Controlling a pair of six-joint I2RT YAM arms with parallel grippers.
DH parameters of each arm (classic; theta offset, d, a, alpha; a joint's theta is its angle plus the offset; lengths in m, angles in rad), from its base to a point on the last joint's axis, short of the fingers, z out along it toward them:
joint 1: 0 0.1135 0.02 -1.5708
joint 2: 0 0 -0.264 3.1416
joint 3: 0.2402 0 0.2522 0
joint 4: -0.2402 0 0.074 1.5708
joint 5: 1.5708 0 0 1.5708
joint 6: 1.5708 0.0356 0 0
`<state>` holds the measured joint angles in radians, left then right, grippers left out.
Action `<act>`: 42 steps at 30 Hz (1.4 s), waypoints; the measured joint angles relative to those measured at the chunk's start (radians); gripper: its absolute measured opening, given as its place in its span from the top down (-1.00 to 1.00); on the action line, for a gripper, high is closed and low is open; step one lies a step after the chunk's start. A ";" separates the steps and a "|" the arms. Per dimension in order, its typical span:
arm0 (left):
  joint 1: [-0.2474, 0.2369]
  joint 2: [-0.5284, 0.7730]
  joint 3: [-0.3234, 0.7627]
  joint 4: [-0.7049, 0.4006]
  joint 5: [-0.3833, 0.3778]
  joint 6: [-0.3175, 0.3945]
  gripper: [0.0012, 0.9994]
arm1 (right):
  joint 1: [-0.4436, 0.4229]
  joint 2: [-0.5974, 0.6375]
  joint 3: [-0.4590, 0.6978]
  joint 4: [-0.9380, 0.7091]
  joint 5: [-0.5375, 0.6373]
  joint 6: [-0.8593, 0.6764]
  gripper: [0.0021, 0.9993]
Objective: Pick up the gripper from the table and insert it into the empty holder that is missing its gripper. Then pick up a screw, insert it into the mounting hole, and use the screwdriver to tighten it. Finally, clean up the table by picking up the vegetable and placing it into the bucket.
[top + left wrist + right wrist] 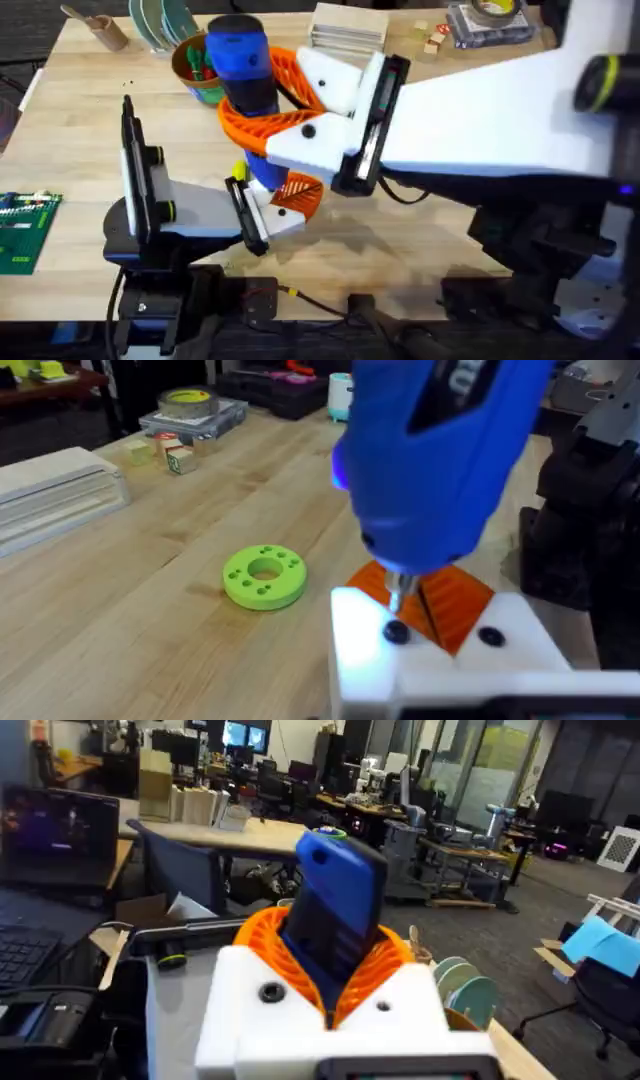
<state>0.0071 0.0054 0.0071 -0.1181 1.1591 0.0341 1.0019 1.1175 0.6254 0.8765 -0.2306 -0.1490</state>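
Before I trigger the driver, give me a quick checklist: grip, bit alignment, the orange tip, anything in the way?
1. Blue screwdriver clamped in the right gripper, between its orange pads: ok.
2. Metal bit lined up over the black screw: ok.
3. Bit actually seated in the screw head: cannot tell, the contact is too small to read.
4. Orange tip sitting in the white mount: looks ok, though its far side is hidden.
5. Lime-green disc flat on the table, apart from the bit's path: ok.
6. Second black screw present on the mount: ok; tightness cannot tell.
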 joint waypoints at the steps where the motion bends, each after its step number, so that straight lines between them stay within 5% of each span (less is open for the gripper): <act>1: 0.000 0.000 0.000 0.000 0.000 0.000 1.00 | 0.000 0.000 0.000 0.009 0.000 0.000 0.94; 42: 0.000 0.000 0.000 0.000 0.000 0.000 1.00 | -0.003 0.056 0.006 0.064 -0.004 0.060 0.94</act>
<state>0.0071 0.0055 0.0071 -0.1183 1.1591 0.0338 0.9989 1.1740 0.6312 0.9409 -0.2346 -0.0889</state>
